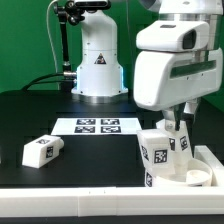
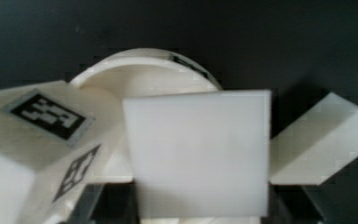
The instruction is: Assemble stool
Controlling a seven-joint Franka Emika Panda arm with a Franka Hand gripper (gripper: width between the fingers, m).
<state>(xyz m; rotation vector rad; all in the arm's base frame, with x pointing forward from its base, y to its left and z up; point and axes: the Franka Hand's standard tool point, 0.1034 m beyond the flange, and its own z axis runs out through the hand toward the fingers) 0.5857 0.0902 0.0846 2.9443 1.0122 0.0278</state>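
Note:
The round white seat [image 1: 188,178] lies at the exterior view's lower right, and its rim shows in the wrist view [image 2: 144,66]. A tagged leg [image 1: 155,150] stands upright on it, also seen in the wrist view [image 2: 37,125]. My gripper [image 1: 178,128] hangs over the seat, shut on another white leg [image 2: 197,140] held upright between the dark fingers [image 2: 108,198] just above or on the seat. A further white block [image 2: 329,140] shows beside the held leg. A loose tagged leg [image 1: 42,150] lies on the table at the exterior view's left.
The marker board [image 1: 97,126] lies flat mid-table in front of the robot base [image 1: 97,60]. A white raised block [image 1: 208,158] borders the seat on the exterior view's right. The table's front edge [image 1: 80,190] runs close below the seat.

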